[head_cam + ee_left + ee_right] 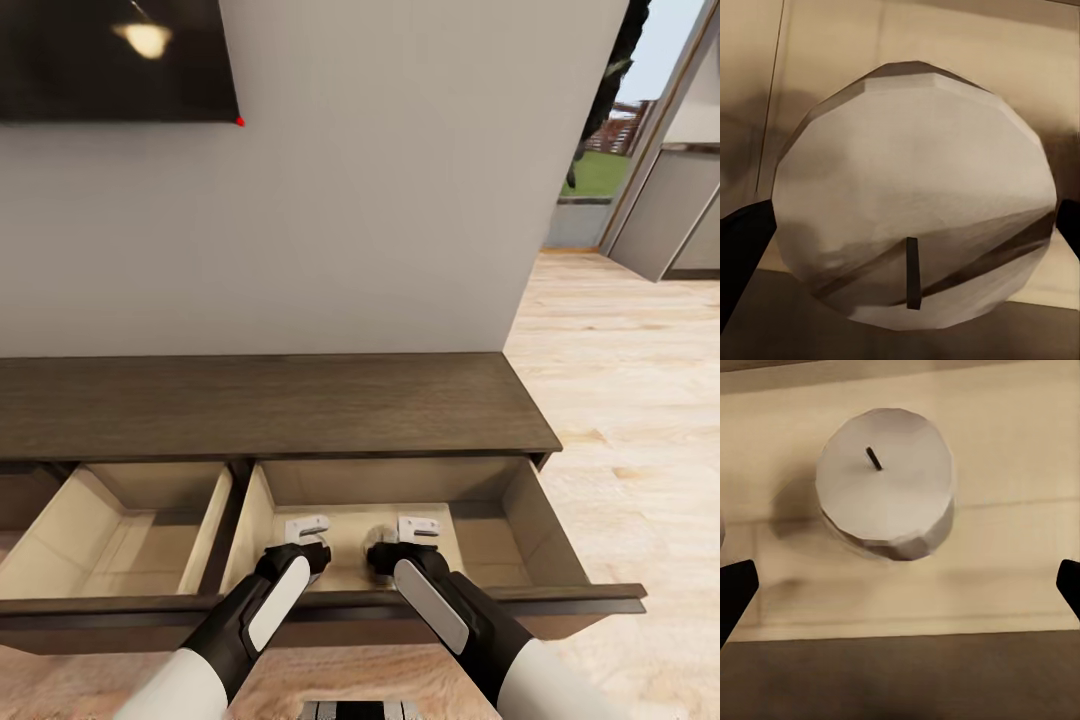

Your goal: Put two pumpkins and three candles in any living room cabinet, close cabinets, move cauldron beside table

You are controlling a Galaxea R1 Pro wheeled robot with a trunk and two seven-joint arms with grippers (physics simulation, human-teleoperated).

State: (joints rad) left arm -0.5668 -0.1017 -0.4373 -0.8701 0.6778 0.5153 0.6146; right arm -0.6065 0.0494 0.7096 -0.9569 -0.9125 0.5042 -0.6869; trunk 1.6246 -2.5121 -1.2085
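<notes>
The long dark brown cabinet (270,400) stands against the wall with two drawers pulled out. Both grippers hang inside the right drawer (560,600). My left gripper (306,530) is shut on a beige-grey candle (915,202), whose sides touch both fingers (742,247); it is held close to the camera above the pale drawer floor. My right gripper (418,530) is open, its fingertips (735,592) spread wide. Below it a second candle (885,484) stands upright on the drawer floor, free of the fingers. The pumpkins and the cauldron are out of view.
The left drawer (120,540) is open with a bare pale interior. A black screen (110,60) hangs on the wall above the cabinet. Wooden floor (630,400) stretches to the right toward a glass opening (600,170).
</notes>
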